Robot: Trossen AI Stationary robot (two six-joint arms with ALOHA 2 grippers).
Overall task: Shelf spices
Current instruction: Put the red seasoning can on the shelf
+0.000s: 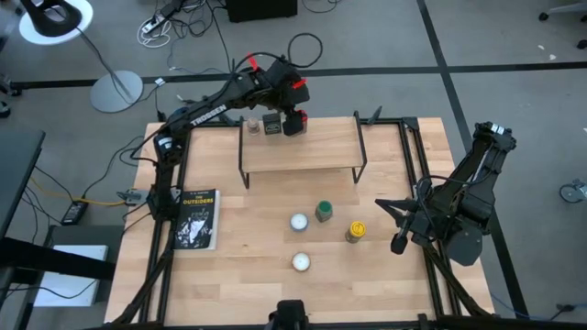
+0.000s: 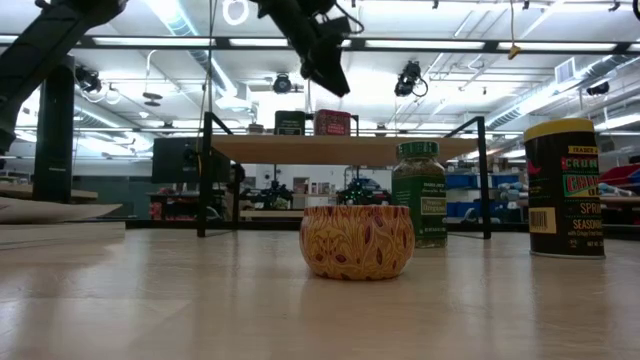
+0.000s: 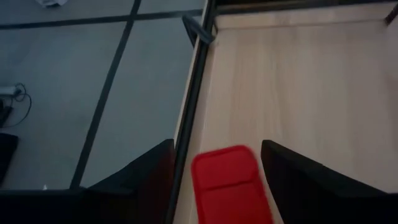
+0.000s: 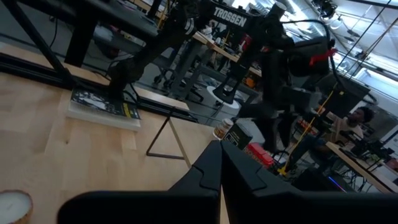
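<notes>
Nearest the table's front edge sits a white round object (image 1: 300, 262), which in the low view shows a patterned red-and-yellow side (image 2: 357, 241); a second white round object (image 1: 298, 221) lies a little farther back. Just beyond stand the green-lidded jar (image 1: 323, 212) and, off to the right, the yellow-lidded jar (image 1: 356, 229) — both on the bare tabletop, apart from each other. A book (image 1: 197, 219) lies flat near the table's left side.

The right gripper (image 1: 398, 244) waits raised at the table's right edge, its fingers pressed together on nothing.

Farther back is the shelf (image 1: 300, 149), a light plank on thin black legs. Three spices stand along its far edge: the tan jar (image 1: 251, 125), the dark square tin (image 1: 271, 124) beside it, and the red box (image 1: 293, 122) next in line (seen from above, much of it is hidden by the arm).

The left gripper (image 3: 214, 180) hangs over that far edge — its fingers spread, one on each side of the red box with a visible gap, not clamped on it.
</notes>
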